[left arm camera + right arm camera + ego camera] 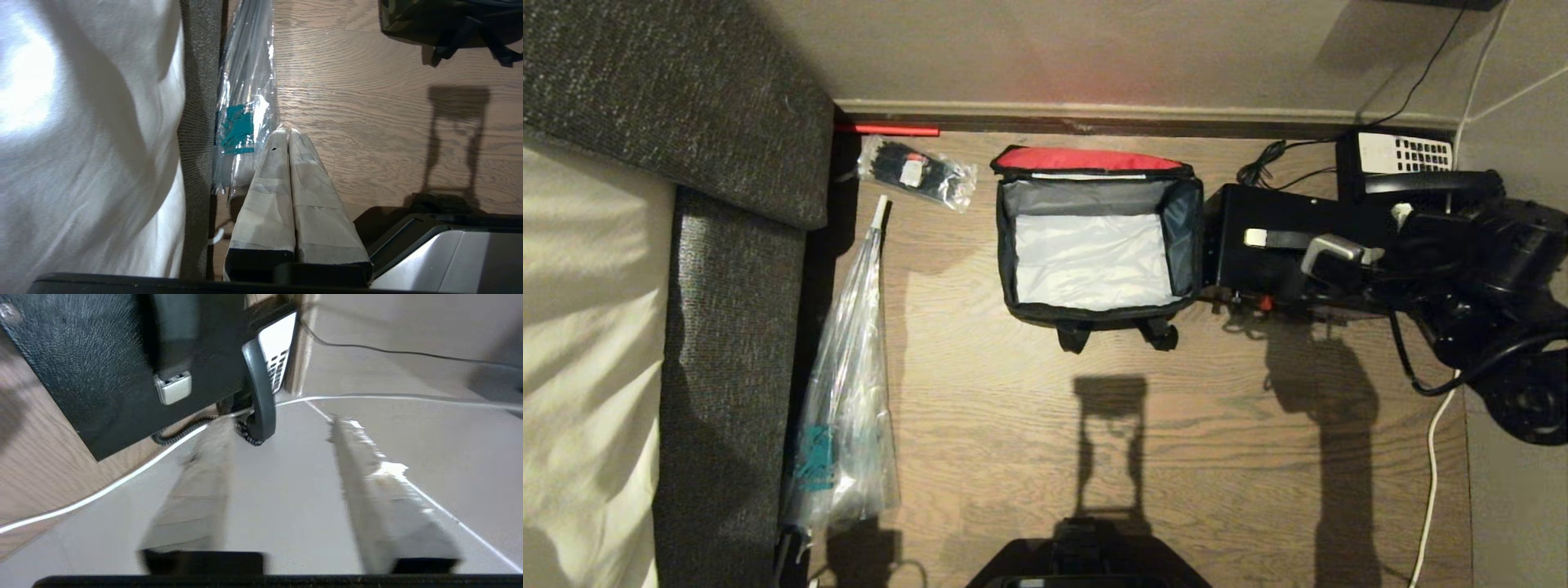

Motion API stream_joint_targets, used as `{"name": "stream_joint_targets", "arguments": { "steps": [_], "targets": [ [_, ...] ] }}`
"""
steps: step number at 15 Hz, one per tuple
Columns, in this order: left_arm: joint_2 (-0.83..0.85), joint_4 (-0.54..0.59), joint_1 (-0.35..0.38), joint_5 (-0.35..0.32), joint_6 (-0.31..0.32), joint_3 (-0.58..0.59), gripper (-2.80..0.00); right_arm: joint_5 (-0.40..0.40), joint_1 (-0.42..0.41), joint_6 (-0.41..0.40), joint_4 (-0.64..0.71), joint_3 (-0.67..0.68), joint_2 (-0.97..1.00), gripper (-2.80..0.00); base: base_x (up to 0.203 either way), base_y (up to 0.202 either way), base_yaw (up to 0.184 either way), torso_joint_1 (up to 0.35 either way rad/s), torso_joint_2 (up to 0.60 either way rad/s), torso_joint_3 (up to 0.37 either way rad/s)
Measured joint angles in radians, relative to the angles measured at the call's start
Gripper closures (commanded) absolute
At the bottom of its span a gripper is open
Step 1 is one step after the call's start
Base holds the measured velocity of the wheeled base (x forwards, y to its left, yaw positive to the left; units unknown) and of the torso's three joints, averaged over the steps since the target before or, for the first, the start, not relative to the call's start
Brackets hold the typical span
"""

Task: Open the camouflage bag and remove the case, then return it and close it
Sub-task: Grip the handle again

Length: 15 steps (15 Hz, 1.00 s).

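The camouflage bag [1094, 314] stands open in the middle of the wood floor, its red-lined lid [1086, 158] folded back toward the wall and its silver-grey inside empty. A corner of the bag [408, 20] also shows in the left wrist view. The case [1258, 269], flat and black, lies on the floor right beside the bag, its strap ending in a white tab [1255, 238]. My right gripper [1335, 255] hovers over the case's right half. In its wrist view the right gripper [280, 422] is open with nothing between the fingers, beside the case [102, 355]. My left gripper [288, 132] is parked, shut and empty.
A black telephone with white keypad [1405, 155] sits against the wall behind the case, its handset [261, 396] close to my right fingers. A folded clear plastic umbrella [845, 384] and a packet of black ties [915, 171] lie by the grey sofa [686, 122]. A white cable [1433, 457] trails at right.
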Motion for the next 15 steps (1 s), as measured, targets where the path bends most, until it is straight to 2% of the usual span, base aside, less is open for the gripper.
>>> {"name": "stream_joint_targets", "arguments": {
  "steps": [2,5,7,12,15],
  "targets": [
    [0.000,0.000,0.000,0.000,0.001,0.000,0.00,-0.005,0.004,0.090,0.093,0.040,-0.119,0.00,0.000,0.000,0.000,0.000,0.00,0.000],
    [0.000,0.000,0.000,0.000,0.001,0.000,0.00,-0.023,0.013,0.316,0.173,0.156,-0.305,0.00,0.000,0.000,0.000,0.000,0.00,0.000],
    [0.000,0.000,0.000,0.000,0.000,0.000,0.00,-0.032,0.015,0.445,0.276,0.229,-0.458,0.00,0.000,0.000,0.000,0.000,0.00,0.000],
    [0.000,0.000,0.000,0.000,0.000,0.000,0.00,-0.056,0.017,0.800,0.724,0.374,-0.960,0.00,0.000,0.000,0.000,0.000,0.00,0.000],
    [0.000,0.000,0.000,0.000,0.000,0.000,0.00,-0.037,-0.003,1.112,0.959,0.571,-1.249,0.00,0.000,0.000,0.000,0.000,0.00,0.000]
  ]
}}
